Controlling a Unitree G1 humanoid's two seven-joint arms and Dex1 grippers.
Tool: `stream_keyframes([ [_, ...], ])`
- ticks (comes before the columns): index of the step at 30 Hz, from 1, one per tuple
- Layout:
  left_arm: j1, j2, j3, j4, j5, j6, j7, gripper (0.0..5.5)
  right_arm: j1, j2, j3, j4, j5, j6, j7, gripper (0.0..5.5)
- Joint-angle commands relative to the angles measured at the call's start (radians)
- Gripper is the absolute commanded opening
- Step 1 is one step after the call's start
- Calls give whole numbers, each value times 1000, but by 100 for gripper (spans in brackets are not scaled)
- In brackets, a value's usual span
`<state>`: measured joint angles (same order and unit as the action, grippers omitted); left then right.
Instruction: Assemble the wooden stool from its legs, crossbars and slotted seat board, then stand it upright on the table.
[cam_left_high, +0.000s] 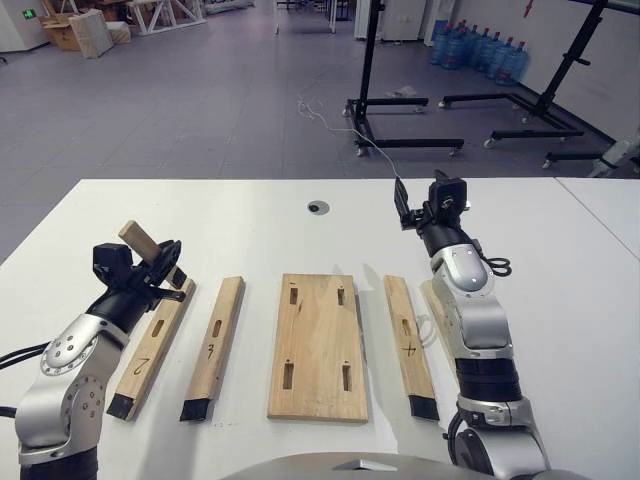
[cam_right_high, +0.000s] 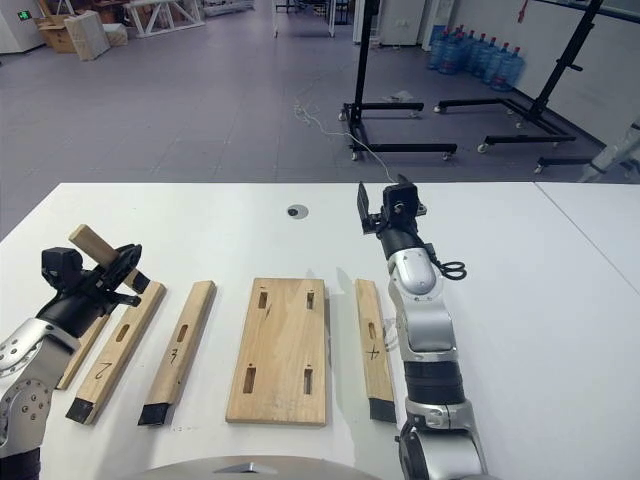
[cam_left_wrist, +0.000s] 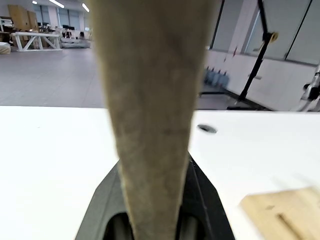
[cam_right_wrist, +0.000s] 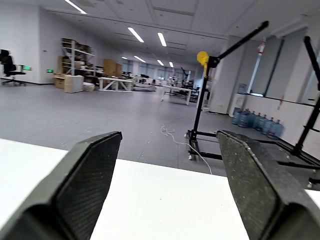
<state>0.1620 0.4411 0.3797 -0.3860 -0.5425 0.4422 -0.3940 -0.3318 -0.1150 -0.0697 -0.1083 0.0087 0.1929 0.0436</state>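
left claw (cam_left_wrist: 152, 217) clamped on a wooden bar (cam_left_wrist: 152, 100) | dark fingers (cam_left_wrist: 100, 212) hug the bar on both sides | white surface (cam_left_wrist: 50, 150) below | round grommet hole (cam_left_wrist: 206, 129) in the surface farther off | corner of the slotted seat board (cam_left_wrist: 282, 215) lying flat on the surface

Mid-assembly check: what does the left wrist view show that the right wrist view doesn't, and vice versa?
Left wrist view: a wooden crossbar clamped in the left end effector, a cable hole, and a corner of the slotted seat board.
Right wrist view: the right end effector open, nothing between its fingers, and a white cable on the floor.
Both: the white table, the black stand and the blue water bottles behind.
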Motion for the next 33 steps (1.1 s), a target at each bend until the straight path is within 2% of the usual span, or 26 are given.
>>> stream_keyframes([
  [1,59,12,32,18,42,-44,-11,39,-13,25,9,18,-7,-14,-29,350],
  [7,103,-22,19,-17,71,-52,26,39,9,17,13,-4,-6,2,-22,350],
  [12,83,-47,-10,54,110,-72,40,39,7,10,13,-5,-6,3,-21,350],
  [22,181,-89,9,28,118,-113,52,39,6,-7,25,-29,-5,17,12,350],
  [33,121,-49,9,114,153,-158,29,39,14,20,56,-42,10,28,31,350],
])
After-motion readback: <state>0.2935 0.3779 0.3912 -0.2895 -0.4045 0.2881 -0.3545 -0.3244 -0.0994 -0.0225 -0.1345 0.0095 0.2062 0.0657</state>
